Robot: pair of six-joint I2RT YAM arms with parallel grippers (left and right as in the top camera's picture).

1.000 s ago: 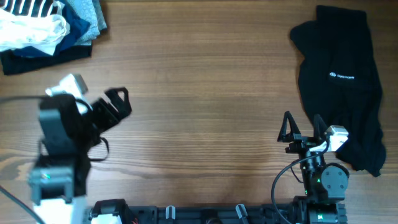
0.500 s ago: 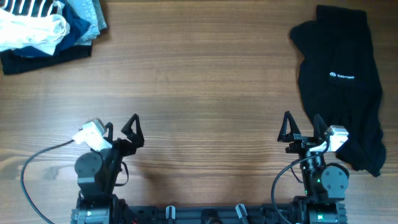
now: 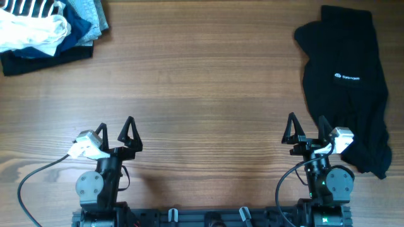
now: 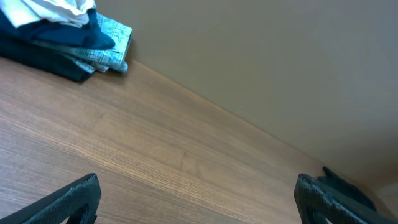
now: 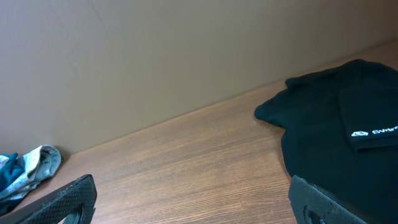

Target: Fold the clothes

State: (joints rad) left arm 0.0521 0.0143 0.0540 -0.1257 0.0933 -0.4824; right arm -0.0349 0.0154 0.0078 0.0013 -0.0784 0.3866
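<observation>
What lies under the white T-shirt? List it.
The white T-shirt sits crumpled on a pile: a dark blue garment, a light blue-grey garment, a black garment at the bottom. Anything beneath its middle is covered.

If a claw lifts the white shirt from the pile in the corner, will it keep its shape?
The white shirt looks thin and crumpled, so it would probably hang limp and unfold. It seems light. It lies on the folded blue and grey garments, so a pull might drag them along.
</observation>
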